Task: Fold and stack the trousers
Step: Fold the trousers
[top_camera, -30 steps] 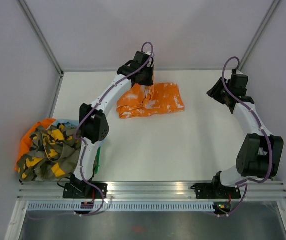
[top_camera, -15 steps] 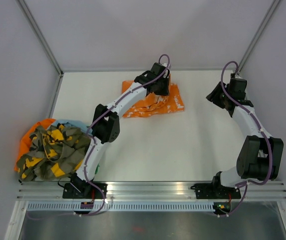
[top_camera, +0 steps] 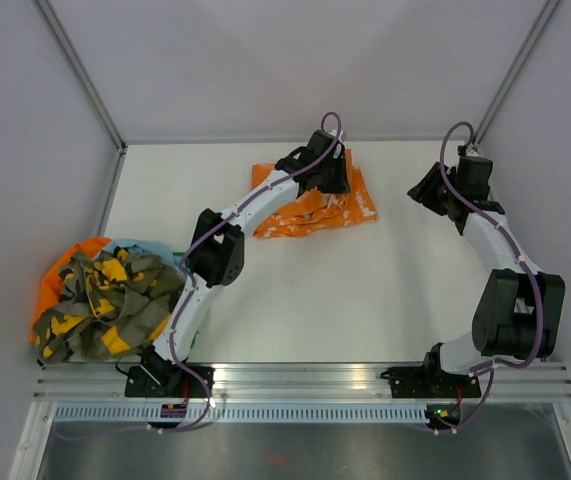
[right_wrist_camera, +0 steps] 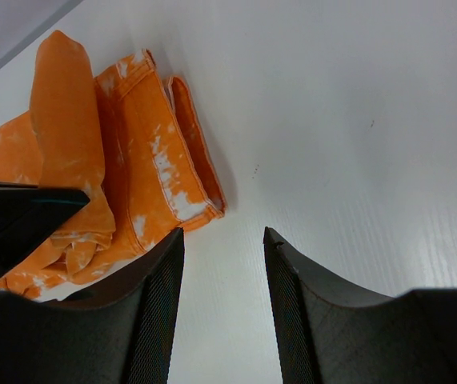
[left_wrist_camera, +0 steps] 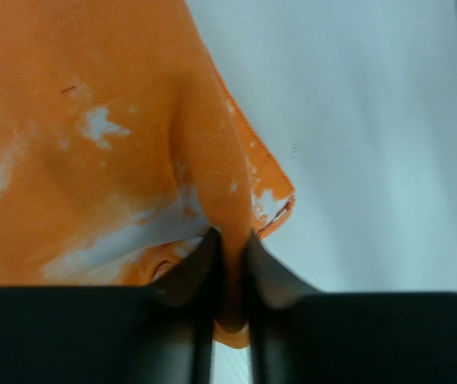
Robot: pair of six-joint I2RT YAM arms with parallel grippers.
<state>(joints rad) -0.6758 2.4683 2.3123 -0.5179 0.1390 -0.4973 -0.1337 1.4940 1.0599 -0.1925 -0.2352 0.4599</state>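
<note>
At the left edge of the table (top_camera: 365, 300), a camouflage garment (top_camera: 105, 300) is left in a heap, apart from the work. At the far middle, the folded orange trousers (top_camera: 330, 212) are pinched at one fold by the left gripper (left_wrist_camera: 230, 272), probably so that this layer can be carried over. To the right, the right gripper (right_wrist_camera: 220, 264) is held open and empty, clear of the cloth.

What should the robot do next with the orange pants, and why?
Probably lay the pinched fold down and let go: the left fingers clamp a raised ridge of the trousers, which already lie doubled over.
</note>
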